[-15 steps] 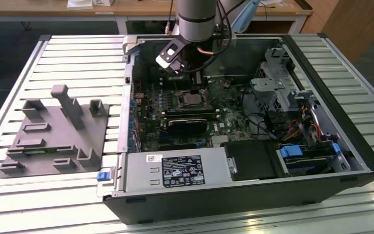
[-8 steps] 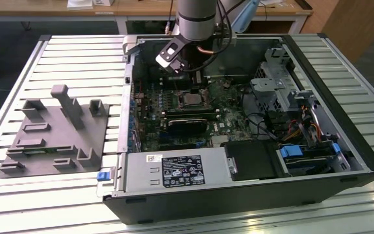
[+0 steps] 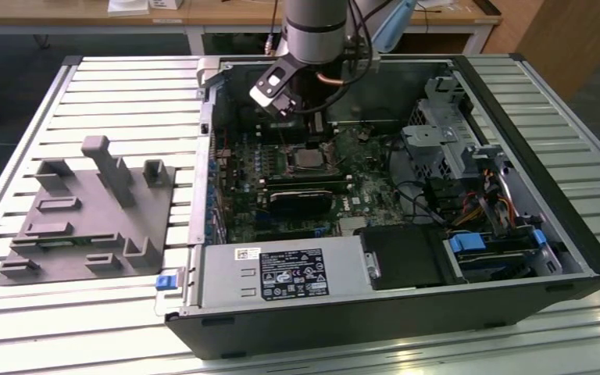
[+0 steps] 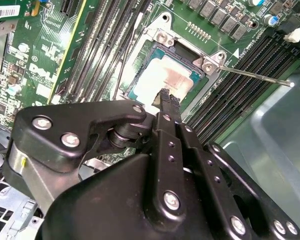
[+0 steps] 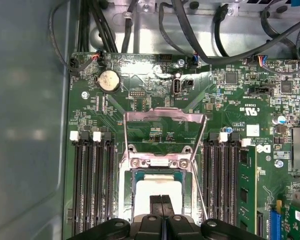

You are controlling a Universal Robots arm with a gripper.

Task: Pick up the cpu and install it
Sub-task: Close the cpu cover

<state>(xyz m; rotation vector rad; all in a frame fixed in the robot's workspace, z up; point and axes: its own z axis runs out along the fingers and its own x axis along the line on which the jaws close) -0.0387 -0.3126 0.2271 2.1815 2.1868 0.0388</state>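
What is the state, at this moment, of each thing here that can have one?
cpu: lying in the socket, uncovered.
load plate: flipped open.
socket lever: unlatched, swung out.
gripper: shut, holding nothing, tip just over the cpu.
computer case: on its side, panel off.

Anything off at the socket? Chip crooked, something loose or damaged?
Nothing broken or spilled. The cpu lies in the socket, square to its frame. The load plate stands open and the lever is free, so nothing clamps it. A brownish smear marks the cpu's top. The gripper, shut, hangs right over it.
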